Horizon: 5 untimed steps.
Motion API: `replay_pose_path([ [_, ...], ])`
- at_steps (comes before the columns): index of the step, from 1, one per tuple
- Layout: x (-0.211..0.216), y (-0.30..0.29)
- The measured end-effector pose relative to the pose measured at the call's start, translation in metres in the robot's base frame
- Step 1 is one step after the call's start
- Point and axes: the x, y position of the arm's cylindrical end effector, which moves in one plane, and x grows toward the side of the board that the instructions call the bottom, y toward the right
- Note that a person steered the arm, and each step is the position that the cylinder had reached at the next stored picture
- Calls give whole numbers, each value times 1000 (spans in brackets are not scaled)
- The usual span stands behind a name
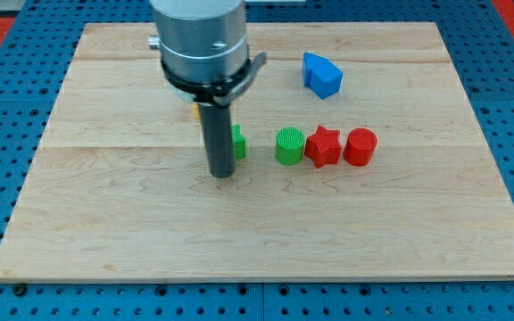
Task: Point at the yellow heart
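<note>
Only a small yellow sliver (195, 111) shows at the rod's left side, just under the arm's grey body; it is likely the yellow heart, and its shape is hidden. My tip (222, 174) rests on the board below that sliver. A green block (238, 143) is partly hidden behind the rod, just to the tip's upper right.
A green cylinder (290, 146), a red star (323, 147) and a red cylinder (360, 147) stand in a row to the view's right of the rod. A blue block (322, 75) lies toward the view's top right. The wooden board (105, 223) sits on blue pegboard.
</note>
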Motion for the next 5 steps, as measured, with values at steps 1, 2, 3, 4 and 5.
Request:
replay_pose_path([
  [1,16,24],
  [2,47,8],
  [3,46,-121],
  [4,10,-212],
  [5,-68,-221],
])
